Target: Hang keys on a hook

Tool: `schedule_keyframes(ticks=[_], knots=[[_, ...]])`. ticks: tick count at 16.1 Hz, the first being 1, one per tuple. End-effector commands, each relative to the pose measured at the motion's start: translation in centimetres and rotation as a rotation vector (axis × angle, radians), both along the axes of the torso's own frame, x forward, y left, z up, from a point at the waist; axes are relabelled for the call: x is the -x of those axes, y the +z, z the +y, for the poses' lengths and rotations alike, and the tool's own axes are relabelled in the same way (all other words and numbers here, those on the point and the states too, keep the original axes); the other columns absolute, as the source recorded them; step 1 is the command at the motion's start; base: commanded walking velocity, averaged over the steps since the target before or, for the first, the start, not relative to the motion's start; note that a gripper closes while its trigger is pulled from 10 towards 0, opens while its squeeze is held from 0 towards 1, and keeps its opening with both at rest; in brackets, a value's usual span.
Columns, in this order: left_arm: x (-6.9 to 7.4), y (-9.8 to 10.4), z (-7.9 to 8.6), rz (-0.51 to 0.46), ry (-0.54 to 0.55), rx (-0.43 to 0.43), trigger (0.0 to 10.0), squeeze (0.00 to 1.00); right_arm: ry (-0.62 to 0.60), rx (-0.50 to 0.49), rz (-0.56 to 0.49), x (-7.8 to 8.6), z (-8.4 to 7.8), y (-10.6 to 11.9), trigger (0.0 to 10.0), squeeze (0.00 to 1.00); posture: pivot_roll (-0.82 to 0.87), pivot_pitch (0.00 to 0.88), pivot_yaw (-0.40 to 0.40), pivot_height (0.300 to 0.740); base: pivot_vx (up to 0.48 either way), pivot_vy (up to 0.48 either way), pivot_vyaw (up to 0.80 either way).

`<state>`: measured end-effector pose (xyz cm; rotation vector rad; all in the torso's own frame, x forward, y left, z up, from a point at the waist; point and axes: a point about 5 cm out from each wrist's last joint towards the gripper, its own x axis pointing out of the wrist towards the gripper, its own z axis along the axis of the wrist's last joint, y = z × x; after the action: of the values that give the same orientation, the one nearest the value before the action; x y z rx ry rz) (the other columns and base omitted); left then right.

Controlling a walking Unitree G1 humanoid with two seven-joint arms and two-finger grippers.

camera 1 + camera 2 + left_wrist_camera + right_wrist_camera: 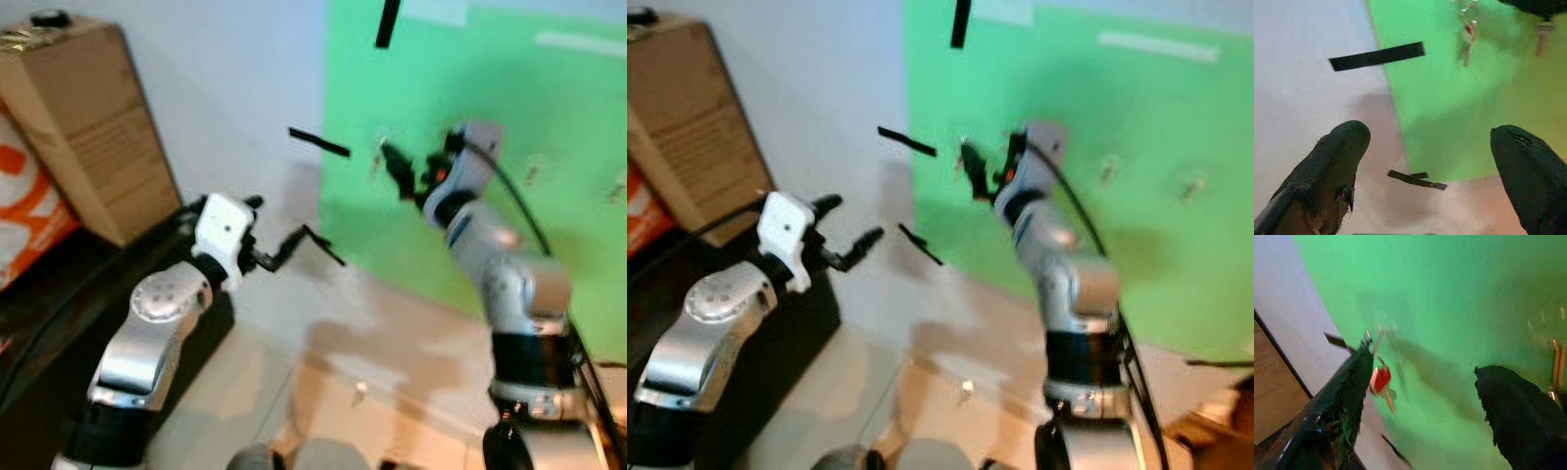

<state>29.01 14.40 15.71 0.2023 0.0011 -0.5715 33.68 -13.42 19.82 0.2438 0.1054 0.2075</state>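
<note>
Keys (1380, 380), with a red tag on the bunch, are dangling against the green wall panel (549, 225) near its left edge, and from the way they hang free they look to be on a small hook (1367, 337) already, though the hook itself is too blurry to be sure of. The right tool (404, 168) is up at the panel right beside them, and in the right wrist view its two black fingers (1349, 396) are spread wide apart with nothing between them, one finger just next to the bunch, so it's released, not gripping. My read is that this is the tail end of the hanging step: keys let go, arm not yet pulled away. The next move should be a straight back-off from the wall without snagging the ring with that near finger (it's really close, can't tell if it's actually touching). Further right on the panel there are a couple more small hooks (532, 172) with something hanging. The left tool (294, 245) is held out low toward the white wall, fingers apart and empty, near some black tape strips (318, 143). A cardboard box (88, 127) sits on a dark bench (59, 294) off to the left.
</note>
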Motion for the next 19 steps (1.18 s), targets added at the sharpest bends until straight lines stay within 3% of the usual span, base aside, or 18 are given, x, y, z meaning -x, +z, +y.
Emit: schedule_keyframes(ticks=[1,4,10,19], knots=[[-0.2,0.1,0.4,-0.017,0.03,-0.014,10.0,0.0,0.012,0.006,-0.085,0.3,0.3,1.3,10.0,0.0,0.0,0.0,0.043,0.74,0.0,0.0,0.0],[-0.7,0.5,1.0,-0.038,0.084,-0.02,10.0,0.0,0.031,0.022,-0.095,0.2,1.2,1.2,10.0,0.0,0.01,0.0,0.04,0.74,0.0,0.0,0.0],[-0.2,0.7,0.7,-0.044,0.034,-0.011,10.0,0.0,0.015,0.013,-0.115,-0.1,1.5,1.2,10.0,0.0,0.02,0.0,0.034,0.74,0.0,0.0,0.0],[-0.1,0.7,0.3,-0.032,-0.022,-0.008,10.0,0.0,0.047,0.007,-0.15,0.3,1.2,1.5,10.0,0.0,0.02,0.0,0.043,0.74,0.293,0.0,0.0]])
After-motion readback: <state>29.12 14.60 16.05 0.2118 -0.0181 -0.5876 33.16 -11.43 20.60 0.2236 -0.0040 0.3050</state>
